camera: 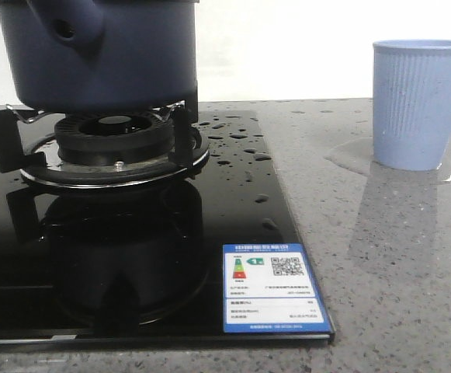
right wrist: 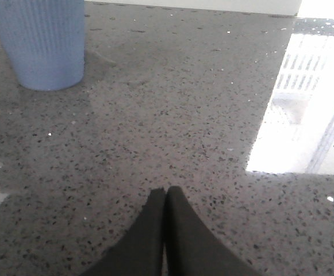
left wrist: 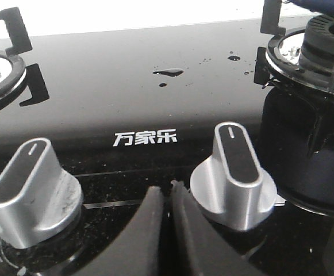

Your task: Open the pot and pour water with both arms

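Observation:
The dark navy pot (camera: 101, 54) stands on the burner grate (camera: 101, 144) at the back left, its stub handle with a round hole facing me; its top is cut off by the frame. Water shows as glossy drops (camera: 237, 144) on the black glass hob beside the burner and as a thin puddle (camera: 349, 155) by the cup. My left gripper (left wrist: 168, 190) is shut and empty, low over the hob between two silver knobs. My right gripper (right wrist: 166, 192) is shut and empty over the grey stone counter. Neither arm shows in the front view.
A light blue ribbed cup (camera: 419, 105) stands on the counter at the right, also seen as the cup (right wrist: 37, 43) in the right wrist view. Two silver knobs (left wrist: 31, 192) (left wrist: 235, 175) flank my left fingers. A blue energy label (camera: 272, 287) sits at the hob's front corner.

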